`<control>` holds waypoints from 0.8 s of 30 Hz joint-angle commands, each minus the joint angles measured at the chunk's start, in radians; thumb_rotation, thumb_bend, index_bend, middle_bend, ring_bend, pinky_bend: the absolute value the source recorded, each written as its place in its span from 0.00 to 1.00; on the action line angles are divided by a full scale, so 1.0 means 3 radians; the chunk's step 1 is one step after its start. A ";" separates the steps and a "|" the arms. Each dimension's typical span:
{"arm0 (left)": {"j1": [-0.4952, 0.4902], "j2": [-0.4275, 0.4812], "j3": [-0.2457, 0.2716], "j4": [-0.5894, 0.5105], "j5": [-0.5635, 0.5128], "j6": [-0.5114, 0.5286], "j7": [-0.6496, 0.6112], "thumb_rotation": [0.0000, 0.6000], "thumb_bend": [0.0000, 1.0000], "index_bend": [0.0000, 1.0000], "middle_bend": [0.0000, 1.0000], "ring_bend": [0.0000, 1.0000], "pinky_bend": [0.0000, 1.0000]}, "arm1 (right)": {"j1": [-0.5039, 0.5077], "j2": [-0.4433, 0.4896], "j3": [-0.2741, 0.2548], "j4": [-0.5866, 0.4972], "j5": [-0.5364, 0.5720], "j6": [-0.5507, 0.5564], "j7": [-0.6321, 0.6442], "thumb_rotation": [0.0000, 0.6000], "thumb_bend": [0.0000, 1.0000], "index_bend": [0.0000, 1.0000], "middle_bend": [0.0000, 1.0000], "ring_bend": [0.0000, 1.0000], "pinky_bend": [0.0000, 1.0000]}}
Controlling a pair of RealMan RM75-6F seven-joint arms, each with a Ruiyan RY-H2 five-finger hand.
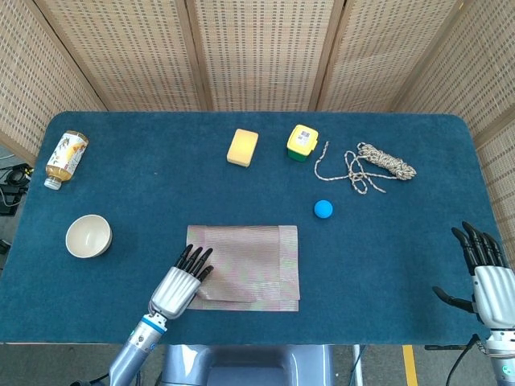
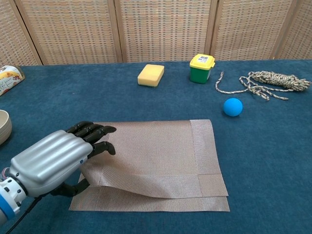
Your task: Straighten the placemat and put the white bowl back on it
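The brown woven placemat [image 1: 249, 256] [image 2: 161, 153] lies folded double near the table's front edge. Its upper layer is lifted at the near left. My left hand [image 1: 181, 281] [image 2: 56, 161] holds that layer, fingers on top and thumb under the raised flap. The white bowl [image 1: 88, 236] [image 2: 2, 126] stands on the blue cloth to the left of the mat, apart from it. My right hand [image 1: 483, 269] hovers open at the table's far right front corner, seen only in the head view.
At the back lie a yellow sponge [image 1: 242, 147] [image 2: 150, 75], a green tub with a yellow lid [image 1: 302, 142] [image 2: 202, 68] and a coil of rope [image 1: 378, 165] [image 2: 265, 80]. A blue ball [image 1: 323, 209] [image 2: 233, 107] sits right of the mat. A bottle [image 1: 66, 157] lies far left.
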 commanded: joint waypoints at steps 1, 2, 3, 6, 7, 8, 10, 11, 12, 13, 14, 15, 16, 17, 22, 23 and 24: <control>-0.0013 -0.0024 -0.0016 0.0021 0.0029 0.0030 -0.0033 1.00 0.45 0.32 0.00 0.00 0.00 | -0.0002 0.0004 0.0003 -0.0001 0.0004 0.0003 0.0012 1.00 0.13 0.00 0.00 0.00 0.00; -0.0019 -0.0041 -0.0027 0.0039 0.0049 0.0053 -0.0051 1.00 0.45 0.37 0.00 0.00 0.00 | -0.0001 0.0005 0.0004 0.0000 0.0007 0.0002 0.0019 1.00 0.13 0.00 0.00 0.00 0.00; -0.0042 -0.0070 -0.0067 0.0059 0.0086 0.0089 -0.0098 1.00 0.45 0.42 0.00 0.00 0.00 | -0.0002 0.0005 0.0005 0.0000 0.0010 0.0001 0.0025 1.00 0.13 0.00 0.00 0.00 0.00; -0.0076 -0.0124 -0.0112 0.0142 0.0126 0.0130 -0.0205 1.00 0.45 0.55 0.00 0.00 0.00 | -0.0001 0.0005 0.0004 0.0005 0.0019 -0.0010 0.0030 1.00 0.13 0.00 0.00 0.00 0.00; -0.0083 -0.0132 -0.0121 0.0154 0.0131 0.0137 -0.0224 1.00 0.45 0.57 0.00 0.00 0.00 | 0.0000 0.0005 0.0003 0.0006 0.0021 -0.0012 0.0030 1.00 0.13 0.00 0.00 0.00 0.00; -0.0091 -0.0142 -0.0134 0.0170 0.0135 0.0145 -0.0249 1.00 0.45 0.60 0.00 0.00 0.00 | 0.0000 0.0005 0.0003 0.0006 0.0025 -0.0016 0.0029 1.00 0.13 0.00 0.00 0.00 0.00; -0.0104 -0.0156 -0.0154 0.0195 0.0135 0.0159 -0.0294 1.00 0.45 0.64 0.00 0.00 0.00 | 0.0001 0.0005 0.0005 0.0006 0.0031 -0.0020 0.0027 1.00 0.13 0.00 0.00 0.00 0.00; -0.0109 -0.0158 -0.0159 0.0205 0.0137 0.0167 -0.0316 1.00 0.45 0.65 0.00 0.00 0.00 | 0.0002 0.0004 0.0005 0.0003 0.0032 -0.0021 0.0024 1.00 0.13 0.00 0.00 0.00 0.00; -0.0112 -0.0157 -0.0161 0.0212 0.0138 0.0170 -0.0327 1.00 0.45 0.67 0.00 0.00 0.00 | 0.0003 0.0003 0.0006 0.0003 0.0033 -0.0024 0.0021 1.00 0.13 0.00 0.00 0.00 0.00; -0.0115 -0.0153 -0.0163 0.0219 0.0138 0.0174 -0.0333 1.00 0.45 0.68 0.00 0.00 0.00 | 0.0005 0.0001 0.0006 0.0004 0.0036 -0.0028 0.0016 1.00 0.13 0.00 0.00 0.00 0.00; -0.0117 -0.0151 -0.0163 0.0223 0.0139 0.0176 -0.0337 1.00 0.45 0.69 0.00 0.00 0.00 | 0.0007 -0.0001 0.0007 0.0005 0.0039 -0.0032 0.0012 1.00 0.13 0.00 0.00 0.00 0.00; -0.0119 -0.0147 -0.0164 0.0228 0.0138 0.0178 -0.0345 1.00 0.45 0.69 0.00 0.00 0.00 | 0.0010 -0.0003 0.0008 0.0006 0.0043 -0.0039 0.0007 1.00 0.13 0.00 0.00 0.00 0.00; -0.0121 -0.0142 -0.0166 0.0231 0.0136 0.0181 -0.0354 1.00 0.45 0.70 0.00 0.00 0.00 | 0.0013 -0.0006 0.0008 0.0008 0.0048 -0.0047 0.0000 1.00 0.13 0.00 0.00 0.00 0.00; -0.0123 -0.0138 -0.0168 0.0231 0.0135 0.0183 -0.0361 1.00 0.45 0.70 0.00 0.00 0.00 | 0.0015 -0.0007 0.0007 0.0009 0.0051 -0.0053 -0.0004 1.00 0.13 0.00 0.00 0.00 0.00; -0.0143 -0.0097 -0.0196 0.0190 0.0145 0.0215 -0.0420 1.00 0.45 0.70 0.00 0.00 0.00 | 0.0030 -0.0019 0.0013 0.0019 0.0083 -0.0091 -0.0031 1.00 0.13 0.00 0.00 0.00 0.00; -0.0150 -0.0084 -0.0208 0.0170 0.0149 0.0224 -0.0433 1.00 0.45 0.70 0.00 0.00 0.00 | 0.0031 -0.0022 0.0016 0.0022 0.0089 -0.0094 -0.0035 1.00 0.13 0.00 0.00 0.00 0.00; -0.0159 -0.0068 -0.0220 0.0147 0.0153 0.0229 -0.0444 1.00 0.45 0.70 0.00 0.00 0.00 | 0.0032 -0.0025 0.0019 0.0025 0.0095 -0.0095 -0.0040 1.00 0.13 0.00 0.00 0.00 0.00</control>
